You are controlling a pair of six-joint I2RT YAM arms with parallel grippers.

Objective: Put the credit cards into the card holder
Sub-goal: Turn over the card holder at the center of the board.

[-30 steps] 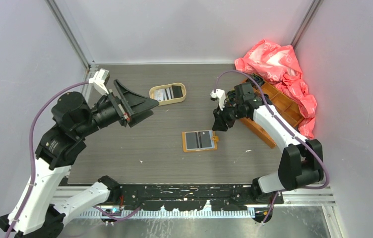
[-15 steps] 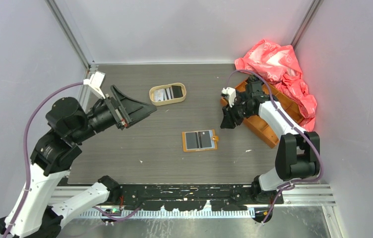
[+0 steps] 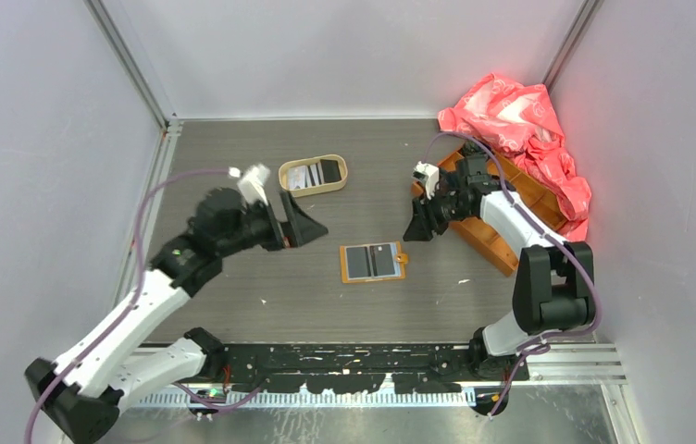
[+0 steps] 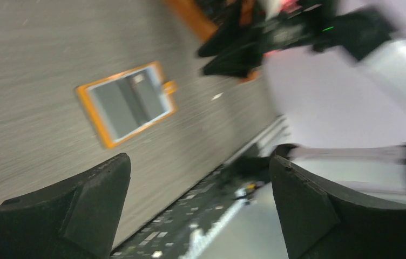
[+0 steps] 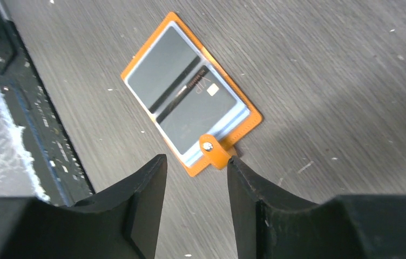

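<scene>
The orange-tan card holder [image 3: 372,263] lies flat at the table's middle, snap tab on its right, with a grey card with a dark stripe lying on it. It also shows in the left wrist view [image 4: 125,102] and the right wrist view [image 5: 190,94]. A striped white card [image 3: 298,177] and a black card [image 3: 329,170] lie in the oval tan tray [image 3: 313,188]. My left gripper [image 3: 312,226] hovers open and empty, left of and above the holder; its view [image 4: 198,178] is blurred. My right gripper [image 3: 416,228] is open and empty, just right of the tab [image 5: 214,151].
A large orange compartmented box [image 3: 492,236] sits at the right under my right arm. A crumpled pink plastic bag [image 3: 520,120] lies at the back right. The arms' black base rail [image 3: 344,356] runs along the near edge.
My left arm has swung right from the table's left side toward the middle, gripper still open. My right gripper pulled back a little to the right, toward the orange box.
</scene>
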